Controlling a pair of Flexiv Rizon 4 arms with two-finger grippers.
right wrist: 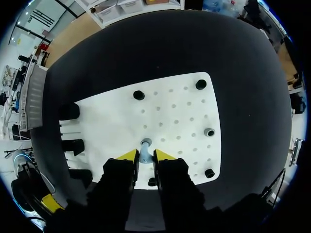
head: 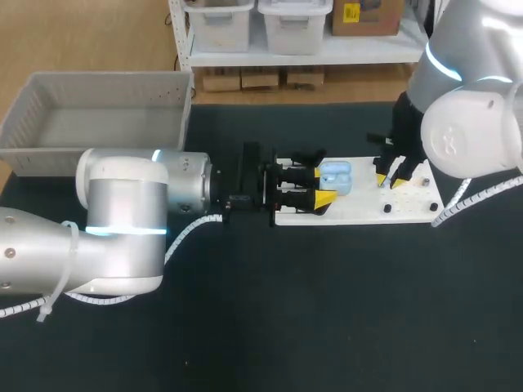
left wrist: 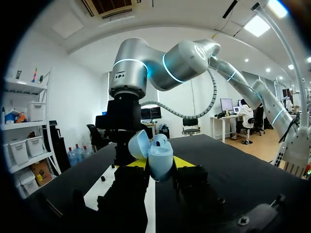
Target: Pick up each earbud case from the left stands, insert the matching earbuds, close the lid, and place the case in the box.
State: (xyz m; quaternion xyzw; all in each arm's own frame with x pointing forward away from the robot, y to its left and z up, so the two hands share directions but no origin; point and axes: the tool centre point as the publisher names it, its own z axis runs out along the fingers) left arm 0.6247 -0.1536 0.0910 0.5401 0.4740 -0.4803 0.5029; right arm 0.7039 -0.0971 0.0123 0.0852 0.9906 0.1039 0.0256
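A light blue earbud case [head: 336, 178] with its lid up is held over the left part of the white board [head: 359, 211]. My left gripper [head: 320, 187] is shut on it. The left wrist view shows the open case [left wrist: 159, 154] clamped between that gripper's [left wrist: 161, 163] yellow tips. My right gripper [head: 390, 180] points down at the board's right part. In the right wrist view a small grey-blue earbud [right wrist: 145, 149] stands on the board [right wrist: 170, 111] between the right gripper's [right wrist: 146, 156] tips. The tips touch both sides of the earbud, so the gripper is shut on it.
A grey plastic box [head: 98, 114] sits at the table's far left. Short black pegs [right wrist: 139, 95] dot the board, and dark stands [right wrist: 72, 144] line the board's edge on my left arm's side. Black tabletop surrounds the board.
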